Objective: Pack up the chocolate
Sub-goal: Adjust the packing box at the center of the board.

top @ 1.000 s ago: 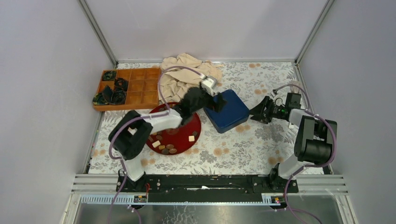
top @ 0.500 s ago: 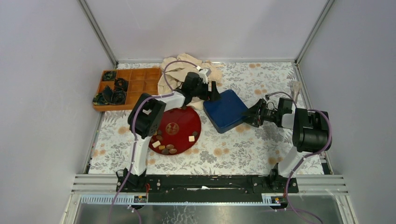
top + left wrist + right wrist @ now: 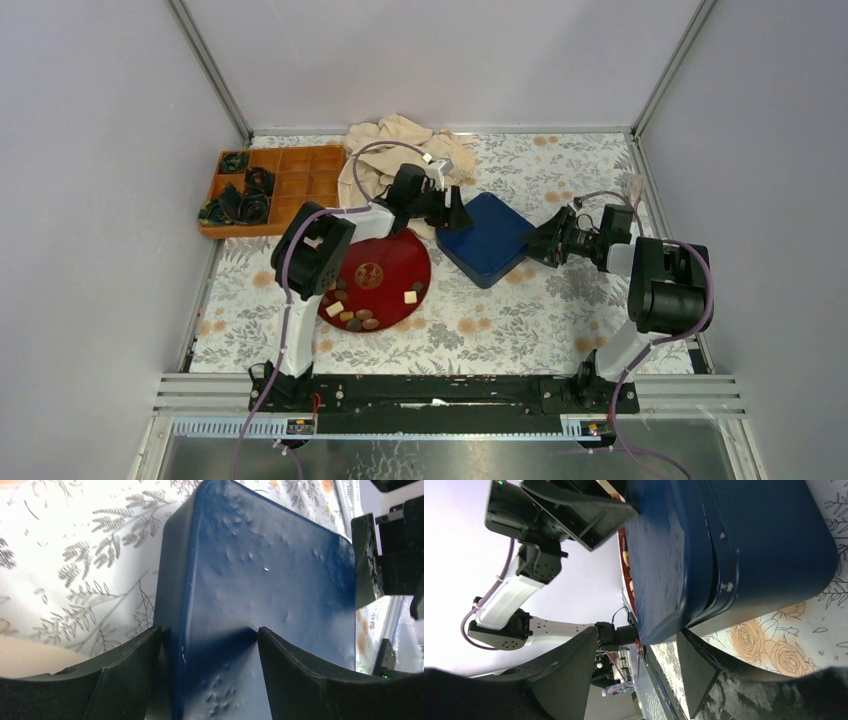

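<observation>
Top external view showed the left gripper [image 3: 455, 211] spread astride the far-left corner of the blue box [image 3: 488, 240] and the right gripper [image 3: 541, 243] spread astride its right corner, probably to lift the lid, while the chocolate [image 3: 356, 316] lay on the red plate [image 3: 385, 268] just left of the box.

The chocolate [image 3: 369, 323] on the red plate [image 3: 395, 262] is too small to sort.

You've got a dark blue lidded box [image 3: 487, 238] mid-table, a round red plate [image 3: 395, 262] just to its left, a crumpled beige cloth [image 3: 400, 140] behind both, a wooden compartment tray [image 3: 300, 186] at far left, black tangled items [image 3: 240, 200] in its left cells, a floral tablecloth [image 3: 560, 310] under everything.
</observation>
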Controlling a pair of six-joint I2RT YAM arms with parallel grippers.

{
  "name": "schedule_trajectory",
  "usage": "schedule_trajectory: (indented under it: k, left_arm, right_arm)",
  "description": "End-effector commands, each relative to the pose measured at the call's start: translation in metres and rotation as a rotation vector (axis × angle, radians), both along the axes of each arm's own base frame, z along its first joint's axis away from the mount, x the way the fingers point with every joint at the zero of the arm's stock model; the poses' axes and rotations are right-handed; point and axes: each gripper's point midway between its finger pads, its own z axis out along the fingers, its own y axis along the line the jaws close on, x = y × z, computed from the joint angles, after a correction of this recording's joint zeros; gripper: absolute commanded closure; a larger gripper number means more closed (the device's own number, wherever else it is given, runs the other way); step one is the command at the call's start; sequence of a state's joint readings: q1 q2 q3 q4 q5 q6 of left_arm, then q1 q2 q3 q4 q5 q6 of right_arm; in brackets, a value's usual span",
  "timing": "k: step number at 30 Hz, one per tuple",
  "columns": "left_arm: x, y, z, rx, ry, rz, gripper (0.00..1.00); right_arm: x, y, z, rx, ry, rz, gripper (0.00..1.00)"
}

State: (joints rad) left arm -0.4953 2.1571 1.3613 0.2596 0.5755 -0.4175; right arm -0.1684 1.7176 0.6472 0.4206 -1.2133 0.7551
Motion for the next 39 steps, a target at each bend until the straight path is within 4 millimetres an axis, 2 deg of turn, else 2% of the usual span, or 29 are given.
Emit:
schedule_trajectory:
  k: [1,6,12,14,16,18,19,22,23,24,25,26,27,32,39]
  left_arm:
    - [-0.060,-0.032,0.021,-0.137,0.072,-0.146,0.23]
    - [-0.079,-0.046,0.045,-0.281,0.057,-0.170,0.16]
    - [-0.087,-0.049,0.077,-0.459,0.024,-0.147,0.10]
    - [-0.091,-0.051,0.082,-0.501,0.029,-0.147,0.09]
    - [-0.095,-0.055,0.082,-0.516,0.029,-0.147,0.09]
    - [-0.098,-0.059,0.082,-0.513,0.016,-0.140,0.09]
    - [-0.099,-0.060,0.082,-0.513,0.006,-0.134,0.09]
    - [-0.102,-0.063,0.087,-0.536,-0.010,-0.127,0.09]
    - [-0.102,-0.064,0.088,-0.546,-0.007,-0.125,0.09]
    - [-0.104,-0.066,0.089,-0.555,-0.005,-0.129,0.09]
    - [-0.105,-0.068,0.088,-0.557,-0.003,-0.131,0.09]
    - [-0.106,-0.070,0.087,-0.555,-0.006,-0.130,0.09]
    - [-0.107,-0.071,0.086,-0.552,-0.009,-0.129,0.09]
    - [-0.107,-0.076,0.087,-0.560,-0.020,-0.124,0.09]
    - [-0.102,-0.082,0.088,-0.565,-0.022,-0.124,0.09]
  right_arm:
    - [0.011,-0.004,0.042,0.004,-0.175,0.024,0.34]
    - [0.012,-0.005,0.050,0.028,-0.197,0.013,0.34]
    - [0.017,-0.015,0.022,-0.031,-0.104,0.002,0.36]
    - [0.017,-0.015,0.024,-0.007,-0.097,0.003,0.37]
    - [0.017,-0.014,0.038,0.032,-0.132,0.014,0.38]
    - [0.015,-0.012,0.066,0.066,-0.229,0.011,0.38]
    - [0.014,-0.011,0.073,0.062,-0.254,0.002,0.38]
    - [0.015,-0.014,0.048,-0.028,-0.187,0.023,0.39]
    - [0.014,-0.014,0.046,-0.002,-0.159,0.041,0.40]
    - [0.012,-0.012,0.046,0.041,-0.139,0.048,0.40]
    - [0.012,-0.010,0.054,0.104,-0.101,0.031,0.40]
    - [0.014,-0.010,0.063,0.118,-0.173,0.027,0.40]
    - [0.012,-0.009,0.065,0.134,-0.167,0.034,0.41]
    - [0.012,-0.009,0.039,0.111,-0.067,0.036,0.42]
    - [0.011,-0.008,0.039,0.157,-0.044,0.046,0.45]
